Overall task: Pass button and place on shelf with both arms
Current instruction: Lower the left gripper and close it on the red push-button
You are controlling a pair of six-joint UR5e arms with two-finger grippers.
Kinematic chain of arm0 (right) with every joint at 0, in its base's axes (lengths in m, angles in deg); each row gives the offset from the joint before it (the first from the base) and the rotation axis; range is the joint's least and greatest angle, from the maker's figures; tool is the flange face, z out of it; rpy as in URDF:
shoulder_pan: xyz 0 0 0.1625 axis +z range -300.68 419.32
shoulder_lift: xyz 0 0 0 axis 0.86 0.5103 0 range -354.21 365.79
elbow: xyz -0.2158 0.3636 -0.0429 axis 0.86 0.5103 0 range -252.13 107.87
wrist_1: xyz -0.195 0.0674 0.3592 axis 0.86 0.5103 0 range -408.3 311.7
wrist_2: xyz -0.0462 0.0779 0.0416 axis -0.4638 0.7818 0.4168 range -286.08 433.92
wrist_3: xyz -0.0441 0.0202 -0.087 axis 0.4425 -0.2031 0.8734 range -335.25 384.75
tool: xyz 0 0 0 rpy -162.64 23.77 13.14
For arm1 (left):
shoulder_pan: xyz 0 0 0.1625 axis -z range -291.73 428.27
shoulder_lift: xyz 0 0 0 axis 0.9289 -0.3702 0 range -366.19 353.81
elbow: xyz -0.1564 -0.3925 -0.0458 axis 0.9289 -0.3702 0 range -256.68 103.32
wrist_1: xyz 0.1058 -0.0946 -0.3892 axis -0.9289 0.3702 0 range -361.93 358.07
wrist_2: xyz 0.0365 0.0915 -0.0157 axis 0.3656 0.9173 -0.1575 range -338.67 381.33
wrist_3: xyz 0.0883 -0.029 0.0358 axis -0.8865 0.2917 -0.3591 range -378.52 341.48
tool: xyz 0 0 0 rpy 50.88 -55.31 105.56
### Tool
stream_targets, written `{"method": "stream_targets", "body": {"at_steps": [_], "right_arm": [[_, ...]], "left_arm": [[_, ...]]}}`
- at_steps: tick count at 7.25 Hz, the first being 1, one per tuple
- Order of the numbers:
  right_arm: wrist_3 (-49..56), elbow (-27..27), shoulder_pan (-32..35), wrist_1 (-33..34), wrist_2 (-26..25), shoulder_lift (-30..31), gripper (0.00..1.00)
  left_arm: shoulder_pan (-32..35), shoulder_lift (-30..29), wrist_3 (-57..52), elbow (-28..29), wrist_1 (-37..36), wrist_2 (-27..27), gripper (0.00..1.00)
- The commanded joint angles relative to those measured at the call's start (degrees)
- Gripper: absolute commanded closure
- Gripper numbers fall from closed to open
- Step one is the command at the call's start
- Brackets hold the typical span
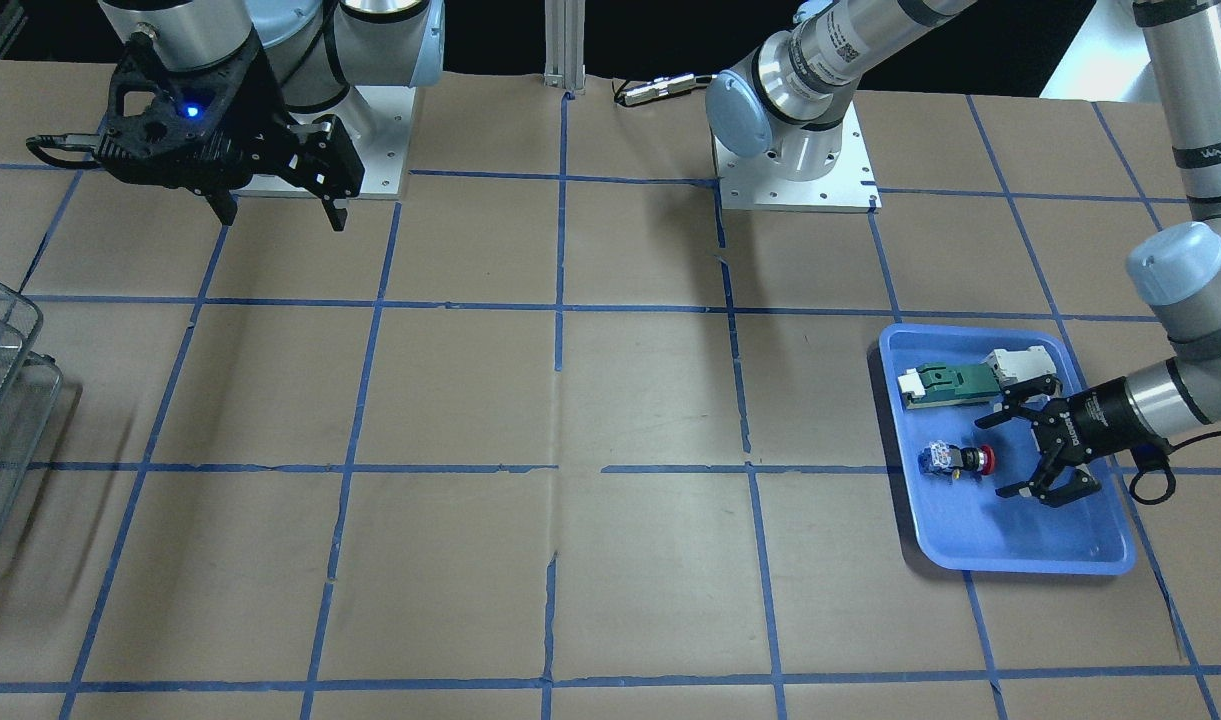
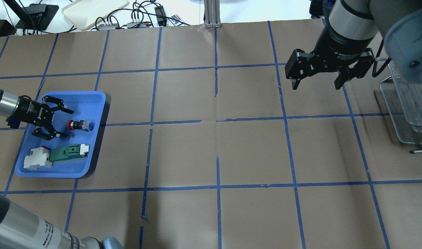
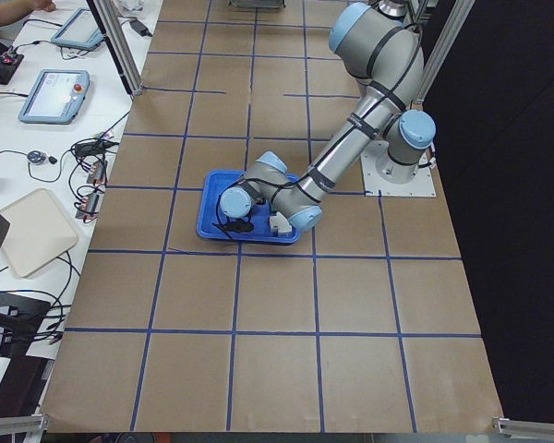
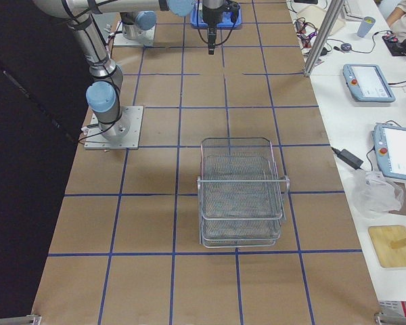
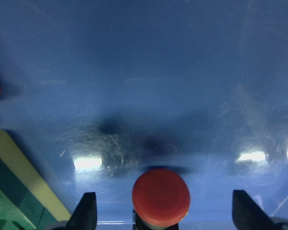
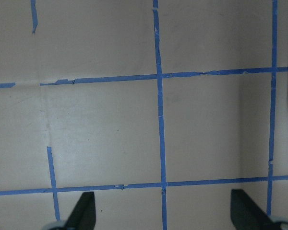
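Closest in, on the left wrist cam, the button (image 5: 160, 195) sits bottom centre with its red cap facing the lens. The left pincer (image 2: 64, 123) is spread wide on either side of it and isn't touching it as far as I can see.

My worry: it's lying on its side in the blue tray (image 2: 93, 95). If the fingers shut on that rounded cap instead of the body, I reckon it squirts out or rolls on the slick plastic.

One finger is also near the green block (image 2: 67, 153) and white part (image 2: 38, 162) lower in the tray, on the left side of the overhead view. A sloppy approach could shove those.

Further off, upper right, the right pincer (image 2: 315, 84) hangs wide and empty over the bench (image 2: 231, 148), well apart from all this. Such a small button leaves little to grab at the handover, so a drop looks possible. The shelf (image 2: 404, 103) is at the far right edge.
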Motion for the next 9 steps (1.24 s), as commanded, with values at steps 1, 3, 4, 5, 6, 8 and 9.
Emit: {"method": "stream_targets", "body": {"at_steps": [1,3,4,5,6,8,9], "right_arm": [[0.00,-0.04,-0.03,0.05,0.00,-0.05,0.00],[0.18,-0.04,-0.03,0.05,0.00,-0.05,0.00],[0.18,-0.04,-0.03,0.05,-0.09,-0.05,0.00],[0.26,-0.04,-0.03,0.05,0.00,-0.05,0.00],[0.35,-0.04,-0.03,0.05,0.00,-0.05,0.00],[0.62,-0.04,-0.03,0.05,0.00,-0.05,0.00],[0.62,-0.04,-0.03,0.05,0.00,-0.05,0.00]], "left_arm": [[0.00,-0.62,-0.97,0.00,-0.01,0.01,0.13],[0.00,-0.63,-1.15,0.08,-0.27,-0.08,0.44],[0.00,-0.63,-1.23,0.00,-0.36,-0.34,0.75],[0.00,-0.63,-1.50,-0.09,-0.19,-0.43,0.98],[0.00,-0.54,-1.59,-0.01,-0.01,-0.43,1.00],[-0.09,-0.45,-1.59,0.00,0.60,-0.43,1.00],[0.00,0.25,-1.50,0.34,0.60,-0.26,1.00]]}}
